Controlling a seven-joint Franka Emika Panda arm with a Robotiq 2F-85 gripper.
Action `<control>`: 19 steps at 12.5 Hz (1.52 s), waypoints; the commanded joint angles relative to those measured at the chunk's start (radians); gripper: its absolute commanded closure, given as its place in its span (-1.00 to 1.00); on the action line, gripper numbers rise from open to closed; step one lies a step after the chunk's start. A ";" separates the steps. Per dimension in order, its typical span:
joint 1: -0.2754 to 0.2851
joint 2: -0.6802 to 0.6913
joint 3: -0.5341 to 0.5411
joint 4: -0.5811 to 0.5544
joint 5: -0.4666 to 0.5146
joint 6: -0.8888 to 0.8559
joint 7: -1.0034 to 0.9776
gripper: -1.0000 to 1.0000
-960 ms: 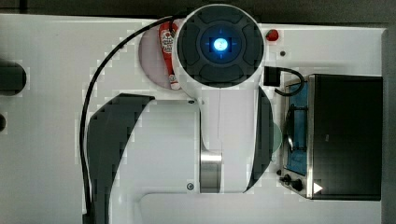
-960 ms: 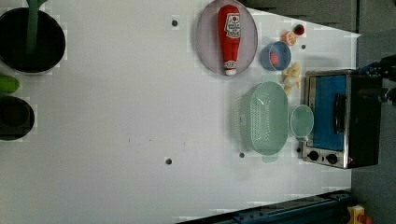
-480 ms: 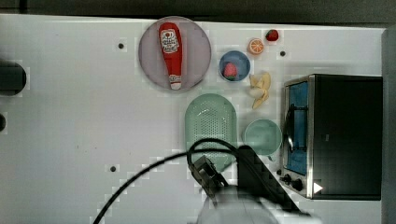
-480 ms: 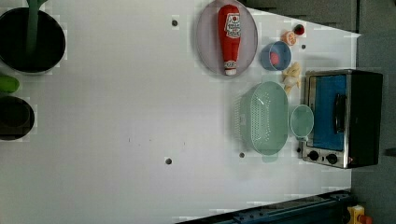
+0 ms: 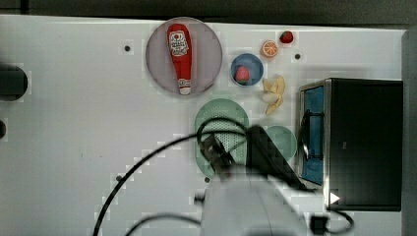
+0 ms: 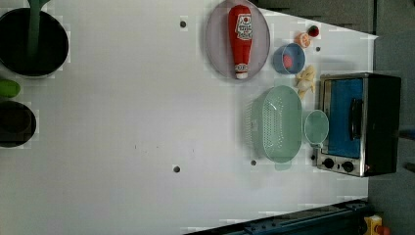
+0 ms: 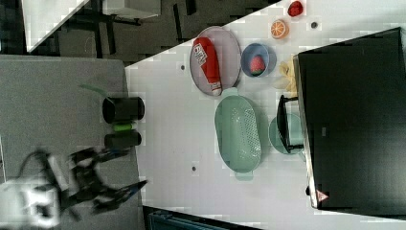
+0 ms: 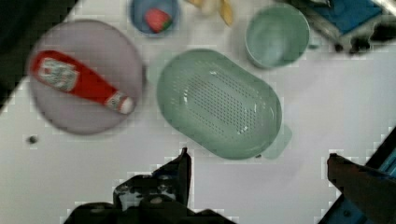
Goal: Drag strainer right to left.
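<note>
The strainer [image 8: 218, 103], a pale green oval with a dotted inside, lies on the white table beside the toaster oven; it also shows in the left view [image 6: 279, 122] and the right view [image 7: 238, 133]. In the top view my arm [image 5: 255, 196] covers the lower part of the strainer [image 5: 221, 120]. My gripper [image 8: 259, 163] hangs high above the table just off the strainer's rim, open, with nothing between its fingers [image 8: 183, 169]. The right view shows the blurred arm [image 7: 72, 191] at the right view's lower left.
A round green cup [image 6: 316, 127] stands between the strainer and the toaster oven [image 6: 359, 122]. A ketchup bottle [image 6: 242, 39] lies on a grey plate, near a blue bowl [image 6: 288, 58] holding a strawberry, and near a banana [image 6: 306, 81] and an orange slice [image 5: 269, 48]. Black pots [image 6: 32, 41] stand at the left view's left.
My arm has swung from the middle of the top view down to the top view's lower edge, uncovering the table. The strainer and the other things have not moved.
</note>
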 commanded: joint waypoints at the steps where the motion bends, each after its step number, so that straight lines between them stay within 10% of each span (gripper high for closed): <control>1: 0.001 0.185 0.024 -0.129 -0.009 0.112 0.218 -1.00; 19: 0.029 0.850 0.038 -0.262 0.007 0.961 0.589 -1.00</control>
